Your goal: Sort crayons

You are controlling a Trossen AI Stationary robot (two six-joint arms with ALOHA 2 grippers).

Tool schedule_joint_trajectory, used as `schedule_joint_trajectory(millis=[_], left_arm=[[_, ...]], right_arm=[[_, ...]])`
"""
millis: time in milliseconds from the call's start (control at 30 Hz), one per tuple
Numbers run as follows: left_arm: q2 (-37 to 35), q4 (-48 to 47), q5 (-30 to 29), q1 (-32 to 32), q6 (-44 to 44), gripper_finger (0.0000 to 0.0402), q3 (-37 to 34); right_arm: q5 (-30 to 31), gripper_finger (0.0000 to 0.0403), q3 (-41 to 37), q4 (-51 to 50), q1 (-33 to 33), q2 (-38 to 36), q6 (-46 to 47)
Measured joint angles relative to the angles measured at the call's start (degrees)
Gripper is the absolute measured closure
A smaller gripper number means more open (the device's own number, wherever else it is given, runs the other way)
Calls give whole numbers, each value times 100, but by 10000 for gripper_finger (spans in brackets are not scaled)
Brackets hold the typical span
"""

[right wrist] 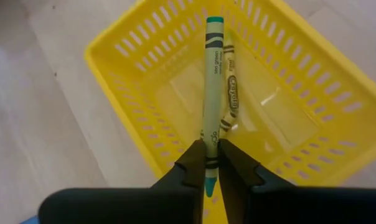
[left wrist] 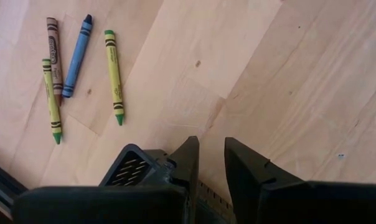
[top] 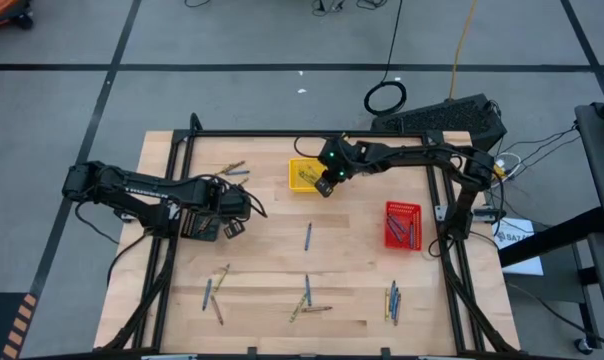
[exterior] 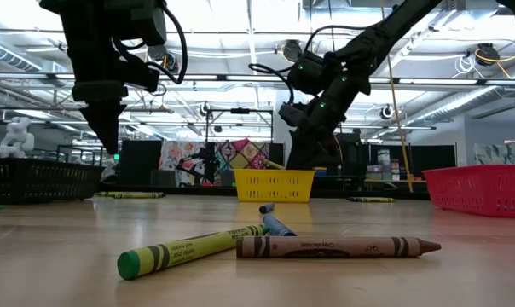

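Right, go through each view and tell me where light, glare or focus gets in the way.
Low view: bright ceiling lights behind turn the left gripper into a silhouette; the brown crayon up front is sharp. Right wrist view: the yellow tray floor shows pale glare; the held green crayon reads clearly. Left wrist view: even light, four crayons sharp. High view: even light, crayons tiny.

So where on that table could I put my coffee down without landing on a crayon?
Bare wood lies between the lone blue crayon and the red tray, and between the left claw and the yellow tray. The near edge is crowded with crayon clusters, and the right claw holds a crayon over the yellow tray.
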Motion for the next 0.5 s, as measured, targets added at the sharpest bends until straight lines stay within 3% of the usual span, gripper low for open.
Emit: schedule_joint_trajectory(millis=[500], left_arm=[[-1, 0, 0, 1, 0, 331, 0]], right_arm=[[13, 337, 0, 23, 2, 0, -86]])
